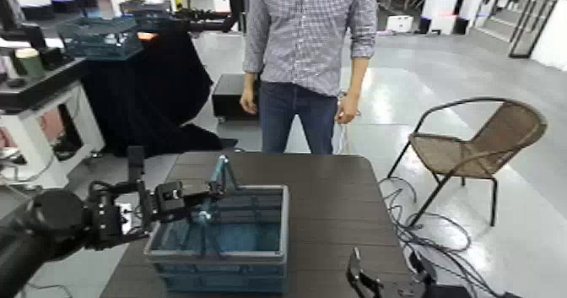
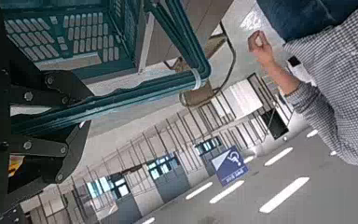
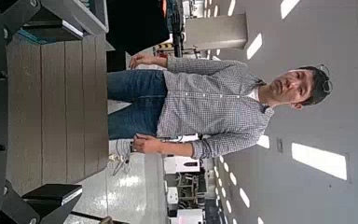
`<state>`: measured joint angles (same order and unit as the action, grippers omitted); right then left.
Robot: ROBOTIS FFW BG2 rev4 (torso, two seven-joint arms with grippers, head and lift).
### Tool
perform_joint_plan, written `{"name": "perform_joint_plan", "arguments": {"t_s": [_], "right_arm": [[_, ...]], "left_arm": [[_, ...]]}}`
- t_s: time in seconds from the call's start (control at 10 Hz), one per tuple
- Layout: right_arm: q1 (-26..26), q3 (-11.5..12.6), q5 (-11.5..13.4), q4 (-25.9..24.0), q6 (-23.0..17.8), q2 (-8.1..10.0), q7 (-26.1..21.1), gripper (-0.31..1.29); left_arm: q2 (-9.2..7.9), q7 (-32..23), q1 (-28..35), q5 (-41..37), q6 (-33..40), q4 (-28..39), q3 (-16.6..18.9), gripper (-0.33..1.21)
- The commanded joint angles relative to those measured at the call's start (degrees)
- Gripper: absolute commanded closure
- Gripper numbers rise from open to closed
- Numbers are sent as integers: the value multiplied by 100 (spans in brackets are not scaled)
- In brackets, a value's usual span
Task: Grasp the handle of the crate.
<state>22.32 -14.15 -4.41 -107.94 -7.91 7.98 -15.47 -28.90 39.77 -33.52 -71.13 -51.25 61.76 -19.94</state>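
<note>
My left gripper was farther away, its fingers clenched around the handle rising from the crate on the bench, the bar crossing between them, while my right gripper waited released beside the crate.

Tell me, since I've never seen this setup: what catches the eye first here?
The blue-grey crate sits at the near edge of the dark table, its thin teal handle standing upright. The left gripper reaches in from the left, closed around that handle. A person in a checked shirt stands behind the table, and the right gripper waits low at the near right.
</note>
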Motion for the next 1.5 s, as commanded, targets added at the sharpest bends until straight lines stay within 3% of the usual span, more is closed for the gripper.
{"name": "perform_joint_plan", "arguments": {"t_s": [0.1, 0.8, 1.5], "right_arm": [[1, -9, 28, -8, 0, 2, -52, 15], [18, -26, 46, -25, -9, 11, -210, 15], [27, -26, 46, -8, -9, -7, -272, 15]], "left_arm": [[60, -242, 470, -200, -140, 662, 315, 119], [429, -1481, 1630, -1193, -386, 2490, 754, 119], [912, -1789, 2333, -1439, -439, 2956, 886, 119]]}}
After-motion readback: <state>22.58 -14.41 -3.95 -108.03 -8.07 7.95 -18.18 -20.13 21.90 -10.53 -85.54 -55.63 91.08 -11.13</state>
